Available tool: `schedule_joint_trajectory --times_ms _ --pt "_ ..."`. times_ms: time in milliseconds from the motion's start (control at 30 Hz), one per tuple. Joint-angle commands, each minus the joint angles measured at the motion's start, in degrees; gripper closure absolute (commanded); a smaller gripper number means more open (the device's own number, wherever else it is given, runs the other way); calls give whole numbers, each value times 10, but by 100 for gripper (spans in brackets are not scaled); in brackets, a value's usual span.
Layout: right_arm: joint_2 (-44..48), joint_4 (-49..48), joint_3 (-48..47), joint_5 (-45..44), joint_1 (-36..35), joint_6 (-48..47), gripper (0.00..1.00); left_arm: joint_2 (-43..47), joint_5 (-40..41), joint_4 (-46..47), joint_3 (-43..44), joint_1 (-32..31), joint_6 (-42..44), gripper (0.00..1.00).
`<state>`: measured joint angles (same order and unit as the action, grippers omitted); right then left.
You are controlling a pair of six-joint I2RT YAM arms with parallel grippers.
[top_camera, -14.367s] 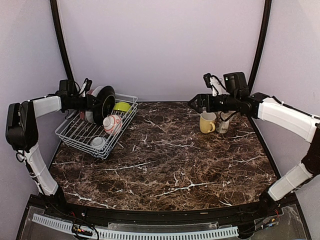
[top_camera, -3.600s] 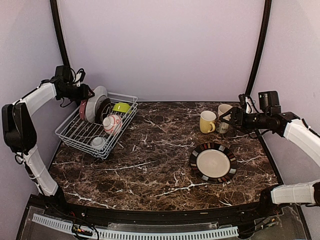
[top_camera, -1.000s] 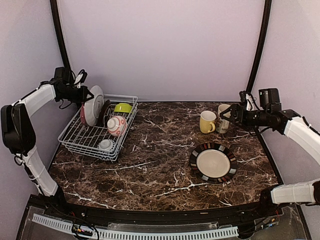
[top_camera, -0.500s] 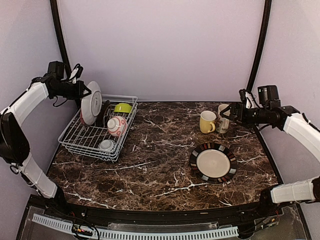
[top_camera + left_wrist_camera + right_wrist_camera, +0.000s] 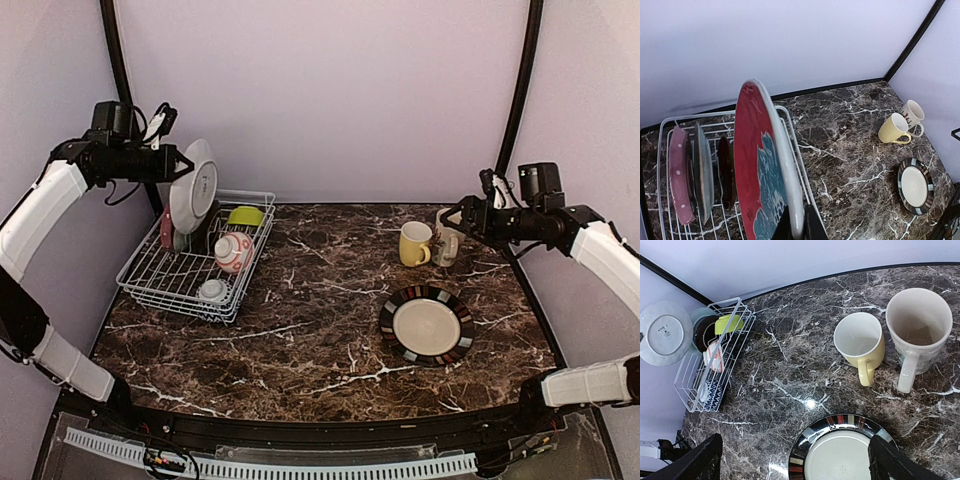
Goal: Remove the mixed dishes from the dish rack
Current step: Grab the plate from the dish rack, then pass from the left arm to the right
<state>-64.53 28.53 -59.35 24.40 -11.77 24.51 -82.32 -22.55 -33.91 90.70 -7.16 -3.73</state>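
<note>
Above the left end of the dish rack (image 5: 160, 277) | red floral plate (image 5: 197, 185) hung on edge, long axis near upright, top tipped right | white underside faced right, red-and-teal face left | left end effector (image 5: 799, 227) clamped on its rim | right end effector (image 5: 460, 217) spread wide

Soft, even light, sharp focus, one glint on the tabletop (image 5: 810, 403).
</note>
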Motion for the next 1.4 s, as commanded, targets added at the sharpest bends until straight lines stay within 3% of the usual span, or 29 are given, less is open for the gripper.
schedule_joint_trajectory --times_ms 0,333,567,867,1000,1200,1367 --pt "2 -5 -14 -2 -21 6 1 57 37 44 62 -66 32 99" --pt "-52 -24 -52 -23 -98 46 1 55 182 39 69 -269 121 99" --pt "-132 -40 -117 -33 -148 107 1 60 327 126 -39 -413 203 99" --pt "-231 -110 -143 -11 -196 248 1 43 508 263 -183 -542 327 99" --pt "-268 -158 -142 -1 -220 286 1 23 560 315 -220 -579 378 99" --pt "-299 -192 -155 7 -241 299 2 -8 576 327 -224 -598 396 99" --pt "-314 -232 -134 30 -244 319 17 -23 590 334 -223 -605 414 99"
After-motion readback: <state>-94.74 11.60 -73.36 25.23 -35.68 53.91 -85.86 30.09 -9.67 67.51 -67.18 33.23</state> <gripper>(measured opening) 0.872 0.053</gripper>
